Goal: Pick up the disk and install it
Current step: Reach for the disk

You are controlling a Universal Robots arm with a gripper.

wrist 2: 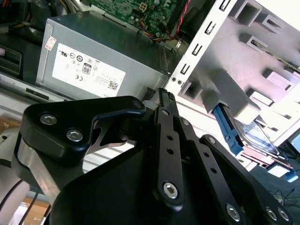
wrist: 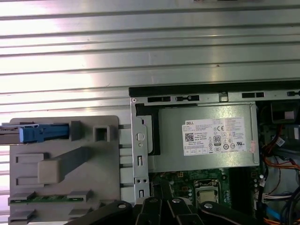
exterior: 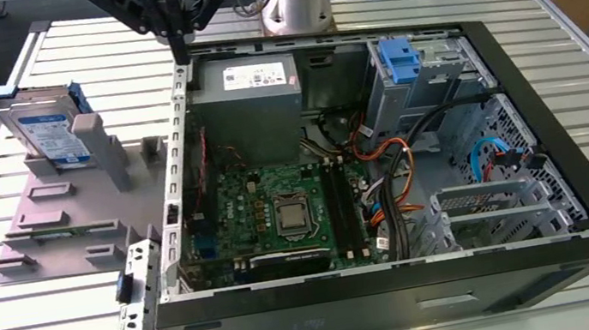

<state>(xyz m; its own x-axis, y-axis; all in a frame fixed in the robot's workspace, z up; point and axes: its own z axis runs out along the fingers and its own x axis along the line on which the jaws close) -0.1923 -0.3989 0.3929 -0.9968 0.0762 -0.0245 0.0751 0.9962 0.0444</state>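
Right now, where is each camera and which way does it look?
Exterior view: off the arm, looking down on the open computer case, the disk and the gripper.
First wrist view: on the arm, facing down at the power supply; its gripper shows.
Second wrist view: on the arm, looking along the gripper.
Both wrist views share power supply and disk.

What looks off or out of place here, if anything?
Nothing stands out. The disk stands on edge in the grey holder beside the open case; the pincer hangs shut and empty above the case's edge.
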